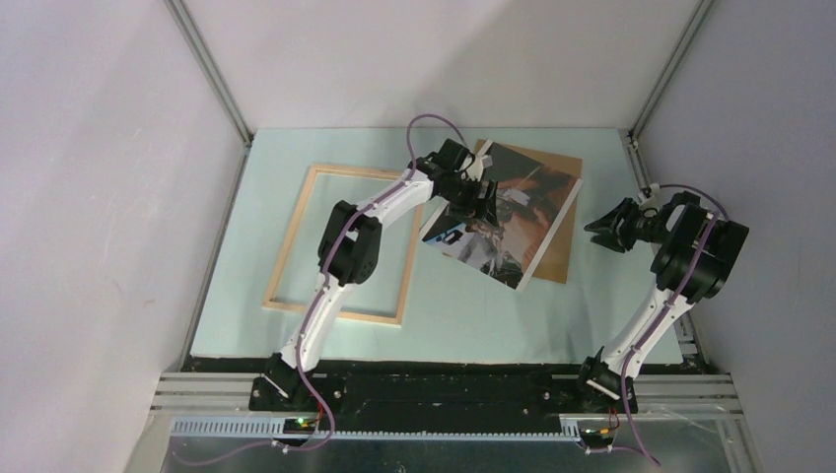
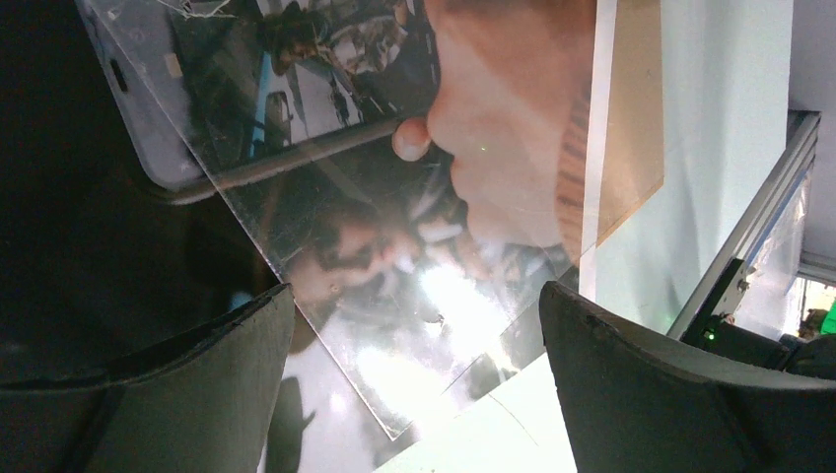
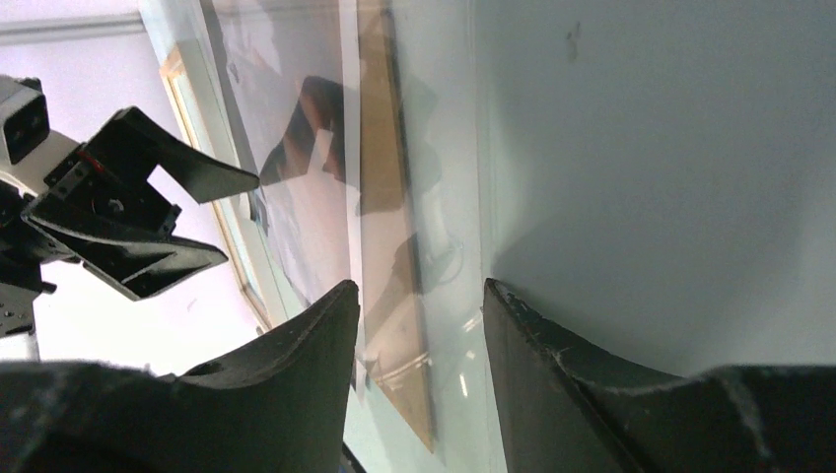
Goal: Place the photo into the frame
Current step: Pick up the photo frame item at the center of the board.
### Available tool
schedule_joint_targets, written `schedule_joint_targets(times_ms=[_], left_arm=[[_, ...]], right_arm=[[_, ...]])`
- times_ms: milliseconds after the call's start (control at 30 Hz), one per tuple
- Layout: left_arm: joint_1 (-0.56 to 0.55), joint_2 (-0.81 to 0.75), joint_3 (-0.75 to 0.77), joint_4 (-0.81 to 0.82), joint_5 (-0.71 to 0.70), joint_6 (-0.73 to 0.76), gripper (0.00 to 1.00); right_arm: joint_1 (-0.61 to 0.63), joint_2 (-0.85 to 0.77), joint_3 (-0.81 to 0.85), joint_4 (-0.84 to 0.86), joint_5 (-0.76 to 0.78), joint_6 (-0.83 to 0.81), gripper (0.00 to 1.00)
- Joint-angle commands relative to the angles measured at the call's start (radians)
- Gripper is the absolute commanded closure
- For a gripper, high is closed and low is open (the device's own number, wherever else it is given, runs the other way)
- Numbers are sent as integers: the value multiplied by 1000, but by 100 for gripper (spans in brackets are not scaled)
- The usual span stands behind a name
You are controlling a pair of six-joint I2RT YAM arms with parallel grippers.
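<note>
The large rectangular paper photo [image 1: 513, 236] with a white border and a dark, orange-brown scene lies face up and skewed on the pale green table mat [image 1: 473, 320]. It rests on a plain brown backing board [image 1: 558, 258] that shows along its right side. The thin pale-wood rectangular frame [image 1: 288, 241] lies flat to the left with nothing in it, its right rail just beside the photo's near corner. The left gripper [image 1: 480, 200] hangs over the photo's upper left part with its jaws spread wide and nothing between them; whether it touches the print I cannot tell. The right gripper [image 1: 603, 229] is low over the mat to the right of the board, its jaws partly apart and holding nothing.
</note>
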Motion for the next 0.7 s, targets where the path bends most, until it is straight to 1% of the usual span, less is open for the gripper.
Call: schedule_joint_targets(times_ms=[0,133,167,233,333,533,667], left_arm=[[-90,-21,-62,4,110,-16,4],[-95,-39,-97,5,103,-15,4],[-96,-41,-112,6,102,-14,5],[-101,-52,-134,5,100,-12,5],[-105,-70,-162,5,99,-8,5],[-110,-86,-184,8,98,-1,5],[-113,-78,-173,10,98,7,5]], right_arm=[[46,22,6,-275,-88,-99,45],[46,21,8,-322,-32,-140,39],[44,21,7,-325,-27,-145,35],[44,24,7,-332,-33,-153,31],[46,37,12,-355,-95,-176,30],[46,73,40,-438,-208,-282,31],[42,72,57,-494,-273,-346,36]])
